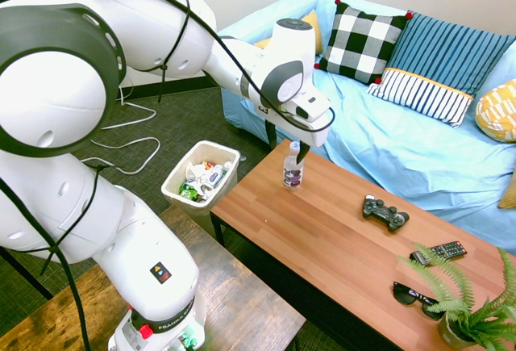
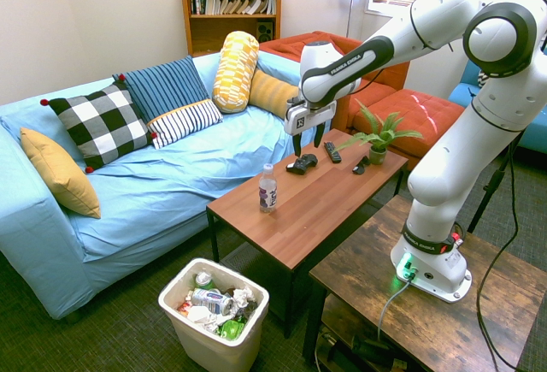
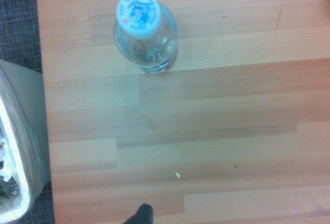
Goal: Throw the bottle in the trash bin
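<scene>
1. The white arm's two-finger gripper hangs pointing down, fingers apart and empty, above the wooden coffee table.
2. The small clear plastic bottle with a dark label stands upright near the table's end nearest the bin, untouched (nothing done yet).
3. Grasp, carry and drop all remain.
4. The white rectangular trash bin, half full of litter, sits on the floor off that end.
5. A blue sofa runs along the table's far side.

Bottle upright on bench, near the end by the trash bin. Bin on floor just off that end. Controller, remote, sunglasses, plant toward far end. Sofa behind bench.
</scene>
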`<state>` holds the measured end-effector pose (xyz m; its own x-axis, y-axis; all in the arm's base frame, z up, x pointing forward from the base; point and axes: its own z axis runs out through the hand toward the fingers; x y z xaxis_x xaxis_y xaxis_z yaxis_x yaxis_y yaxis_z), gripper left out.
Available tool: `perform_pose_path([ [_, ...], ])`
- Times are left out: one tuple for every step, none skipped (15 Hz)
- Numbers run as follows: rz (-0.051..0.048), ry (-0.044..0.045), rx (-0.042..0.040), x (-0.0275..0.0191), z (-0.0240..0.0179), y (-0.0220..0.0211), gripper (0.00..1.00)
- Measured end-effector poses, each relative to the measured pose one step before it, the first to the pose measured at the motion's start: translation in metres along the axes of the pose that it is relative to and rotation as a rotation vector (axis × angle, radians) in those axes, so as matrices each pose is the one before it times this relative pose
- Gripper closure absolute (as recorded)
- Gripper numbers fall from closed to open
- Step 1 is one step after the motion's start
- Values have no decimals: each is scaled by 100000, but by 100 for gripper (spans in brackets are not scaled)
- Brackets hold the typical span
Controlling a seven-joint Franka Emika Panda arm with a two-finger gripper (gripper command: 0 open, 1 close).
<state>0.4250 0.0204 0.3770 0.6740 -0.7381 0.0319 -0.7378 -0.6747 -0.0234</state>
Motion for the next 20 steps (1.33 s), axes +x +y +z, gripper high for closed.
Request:
perform_pose_path([
  [-7, 117, 175, 70, -9, -86, 0],
  [-91, 547, 601, 27, 35, -146, 0],
  [-35, 964, 874, -55, 76, -342, 0],
  [167, 1068, 886, -210, 146, -591, 0],
  [295, 1008, 869, -334, 140, -802, 0],
  [192, 873, 842, -426, 149, -1021, 0],
  [242, 1014, 622, -345, 139, -1082, 0],
  [873, 1300, 595, -166, 245, -1184, 0],
  [1326, 1059, -141, 46, 539, -1146, 0],
  [1430, 696, -249, 257, 841, -1005, 0],
  [1217, -36, -666, 318, 1105, -932, 0],
  [1147, -357, -805, 394, 1201, -882, 0],
  [1173, -303, -1109, 410, 1260, -847, 0],
  [1149, -547, -1428, 431, 1268, -753, 0],
  [834, -853, -1312, 392, 1325, -704, 0],
  [621, -818, -1029, 285, 1171, -653, 0],
  [350, -552, -785, 332, 982, -604, 0],
  [225, -429, -708, 298, 852, -550, 0],
  [266, -348, -599, 212, 680, -385, 0],
  [434, -363, -430, 134, 509, -268, 0],
])
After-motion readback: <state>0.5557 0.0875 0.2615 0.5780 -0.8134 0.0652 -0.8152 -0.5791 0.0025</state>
